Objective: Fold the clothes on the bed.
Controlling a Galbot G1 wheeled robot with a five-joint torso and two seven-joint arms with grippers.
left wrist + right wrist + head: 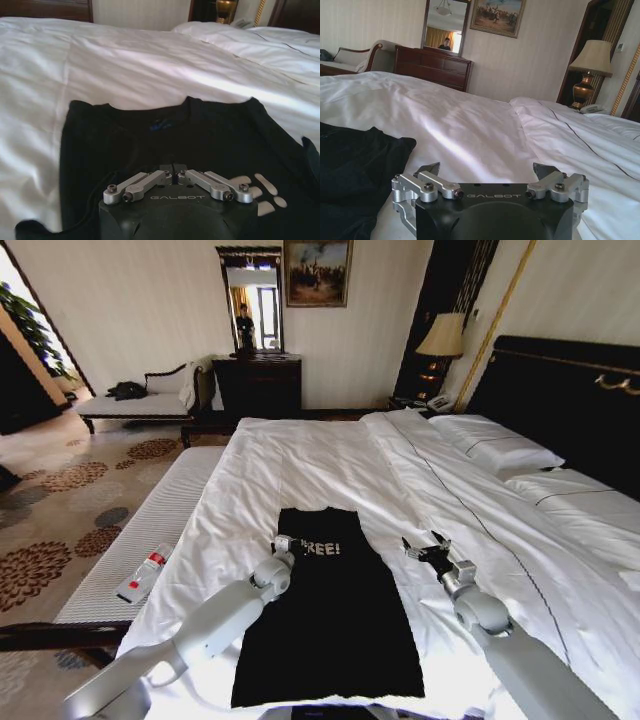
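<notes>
From my head, the black top [335, 615] lies flat on the white bed [300, 470], collar toward the far end. My left gripper [283, 543] rests on its chest by the white lettering; my right gripper [426, 548] hovers over the sheet just beside the top's right edge.

At my left wrist, the left gripper [172, 167] has its fingers drawn together over the top [165, 140].

At my right wrist, the right gripper [487, 172] is spread wide above the bed [470, 125], the top [355, 170] beside it.
</notes>
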